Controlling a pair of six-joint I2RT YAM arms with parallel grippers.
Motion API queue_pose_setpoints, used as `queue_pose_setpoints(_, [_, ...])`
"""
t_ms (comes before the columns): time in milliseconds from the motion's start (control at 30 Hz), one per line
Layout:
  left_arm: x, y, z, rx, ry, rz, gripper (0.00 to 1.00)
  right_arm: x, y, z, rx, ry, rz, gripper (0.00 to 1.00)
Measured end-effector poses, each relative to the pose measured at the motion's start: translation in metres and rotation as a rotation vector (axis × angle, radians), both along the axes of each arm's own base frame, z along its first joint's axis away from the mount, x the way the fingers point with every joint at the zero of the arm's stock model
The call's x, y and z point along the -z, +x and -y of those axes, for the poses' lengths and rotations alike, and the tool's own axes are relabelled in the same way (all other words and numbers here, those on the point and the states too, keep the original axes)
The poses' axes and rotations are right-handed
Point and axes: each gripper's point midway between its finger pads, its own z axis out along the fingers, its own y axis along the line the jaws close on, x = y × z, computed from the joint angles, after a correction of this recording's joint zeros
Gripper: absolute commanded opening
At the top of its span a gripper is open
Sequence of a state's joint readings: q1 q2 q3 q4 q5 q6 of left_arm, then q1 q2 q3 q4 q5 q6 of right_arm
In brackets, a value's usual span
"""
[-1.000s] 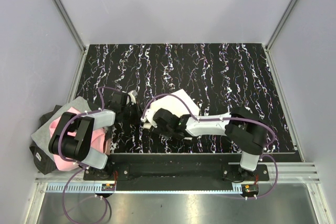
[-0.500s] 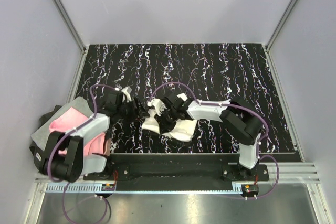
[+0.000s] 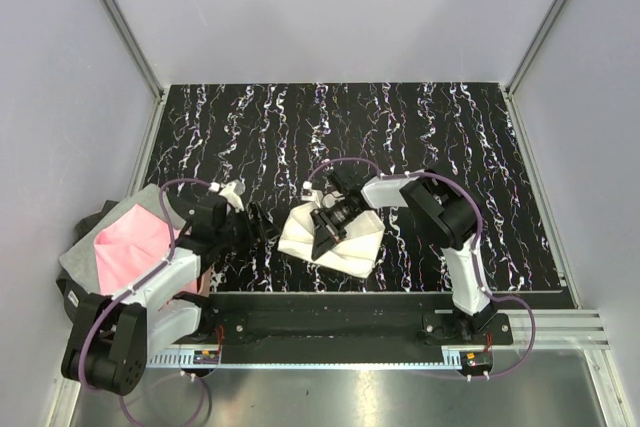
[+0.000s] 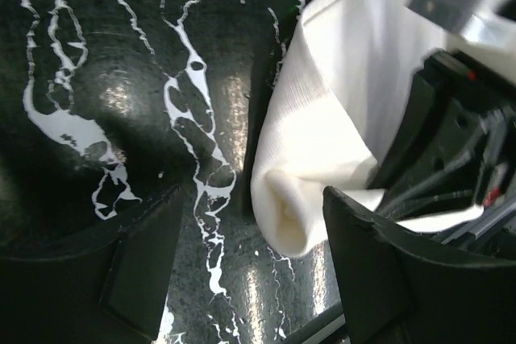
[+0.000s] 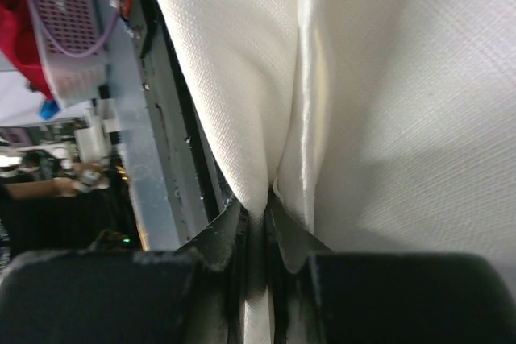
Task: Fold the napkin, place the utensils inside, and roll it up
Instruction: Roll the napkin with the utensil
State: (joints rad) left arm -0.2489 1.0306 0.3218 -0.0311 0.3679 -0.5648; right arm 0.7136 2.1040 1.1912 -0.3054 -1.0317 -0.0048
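At the near left, on the corner of the bench (image 3: 450, 137), a pink and grey cloth (image 3: 130, 247) was seen lying crumpled. A little farther in, the left tool (image 3: 252, 219) was kept released, low over the dark marbled surface. Its fingers (image 4: 137, 271) were spread with nothing between them. The napkin (image 3: 355, 242) was found bunched near the bench's front edge, its rounded fold just beside that tool. Another fold was gripped by the right tool (image 3: 325, 235), its jaws clenched on the cream fabric.
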Motion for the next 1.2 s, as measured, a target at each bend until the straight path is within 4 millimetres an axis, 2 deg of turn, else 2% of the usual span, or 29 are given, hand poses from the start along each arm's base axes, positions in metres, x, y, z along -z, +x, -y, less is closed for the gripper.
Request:
queue_pose_setpoints(333, [0.001, -0.014, 0.016, 0.086, -0.061, 0.099, 0.72, -0.001, 0.008, 0.004, 0.029, 0.056, -0.234, 0.07])
queue_pose_setpoints(467, [0.002, -0.016, 0.02, 0.111, -0.076, 0.12, 0.61, -0.002, 0.01, 0.004, 0.037, 0.061, -0.287, 0.08])
queue_pose_setpoints(667, [-0.002, -0.011, 0.024, 0.126, -0.09, 0.153, 0.54, -0.003, 0.01, 0.003, 0.042, 0.056, -0.31, 0.08])
queue_pose_setpoints(933, [0.009, -0.01, 0.03, 0.156, -0.089, 0.125, 0.52, -0.004, 0.011, 0.003, 0.049, 0.054, -0.342, 0.08])
queue_pose_setpoints(1200, [0.003, -0.004, 0.036, 0.182, -0.099, 0.172, 0.45, -0.005, 0.012, 0.003, 0.051, 0.055, -0.359, 0.09])
